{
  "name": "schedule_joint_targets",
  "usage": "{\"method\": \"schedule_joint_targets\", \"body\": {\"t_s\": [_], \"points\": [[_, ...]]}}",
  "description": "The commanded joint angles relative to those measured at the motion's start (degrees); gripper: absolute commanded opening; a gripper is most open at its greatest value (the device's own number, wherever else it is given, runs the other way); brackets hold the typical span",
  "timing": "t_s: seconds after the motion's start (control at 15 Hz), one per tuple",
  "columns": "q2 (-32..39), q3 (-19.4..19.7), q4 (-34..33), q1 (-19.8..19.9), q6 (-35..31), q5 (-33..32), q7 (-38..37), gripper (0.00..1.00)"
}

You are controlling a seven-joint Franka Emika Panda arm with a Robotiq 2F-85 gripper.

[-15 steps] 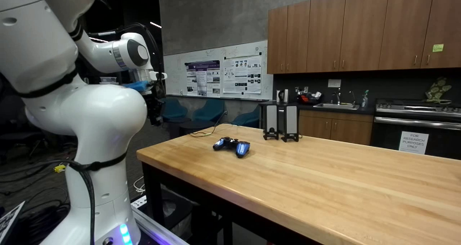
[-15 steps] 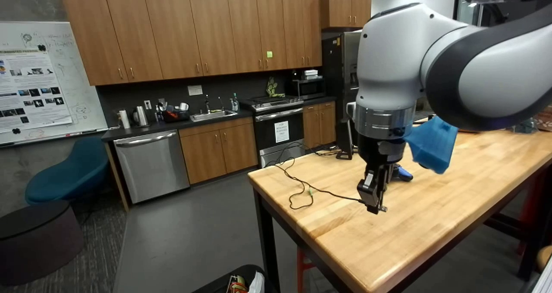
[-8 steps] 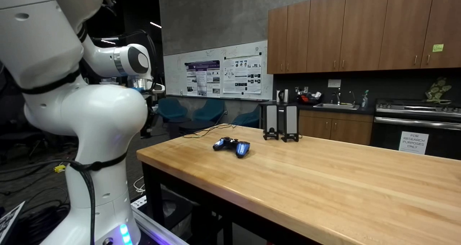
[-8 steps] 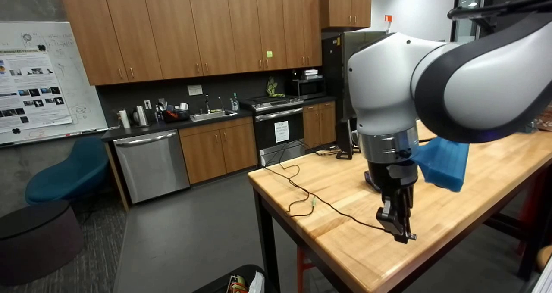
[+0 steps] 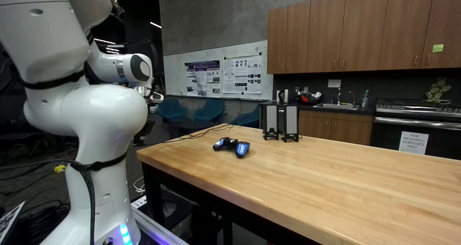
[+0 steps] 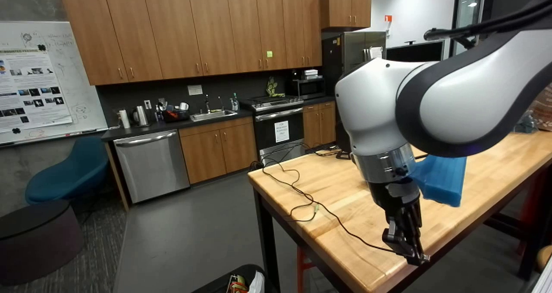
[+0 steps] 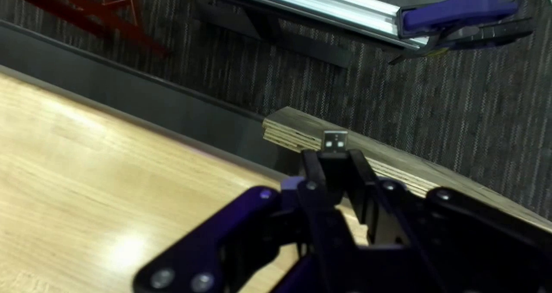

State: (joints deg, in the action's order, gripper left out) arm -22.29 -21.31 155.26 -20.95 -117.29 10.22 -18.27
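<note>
My gripper [image 6: 416, 259] is shut on a black USB plug [image 7: 334, 141], its silver metal end sticking out beyond the fingertips. In the wrist view the fingertips [image 7: 333, 166] clasp the plug's body from both sides, past the table's edge. A thin black cable [image 6: 309, 197] runs from the plug across the wooden table [image 6: 353, 254] towards the far corner. A blue and black game controller [image 5: 232, 146] lies on the table. Two grey and black speakers [image 5: 271, 121] [image 5: 290, 122] stand behind it. In an exterior view the gripper is mostly hidden behind the arm's white joint.
A blue piece [image 6: 440, 181] is fixed on the wrist. In the wrist view a metal rail [image 7: 319, 0] with a purple clamp [image 7: 461, 8], a plywood edge [image 7: 297, 131] and a red stool frame [image 7: 112, 19] lie below the table. A black bin [image 6: 241, 280] stands near the table leg.
My gripper has moved down and towards the table's near edge, with the plug held throughout, and the wrist has tilted. The cable has been drawn along and lies straighter. The controller and speakers have not moved.
</note>
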Motion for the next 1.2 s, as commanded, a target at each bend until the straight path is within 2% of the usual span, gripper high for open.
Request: {"method": "schedule_joint_targets", "body": {"t_s": [0.0,0.27,0.67,0.73,0.8,1.13], "points": [[1.8,-0.3,-1.4,-0.6,3.7,1.6,0.3,0.05],[1.5,-0.8,-0.3,-1.0,4.8,2.1,-0.1,0.05],[2.4,-1.0,1.3,-1.9,2.8,5.6,0.9,0.05],[2.4,-1.0,1.6,-2.1,2.4,6.5,1.0,0.28],[2.4,-1.1,1.8,-2.3,2.0,6.9,1.1,0.45],[2.1,-1.4,2.2,-2.3,1.1,7.1,0.5,0.73]]}}
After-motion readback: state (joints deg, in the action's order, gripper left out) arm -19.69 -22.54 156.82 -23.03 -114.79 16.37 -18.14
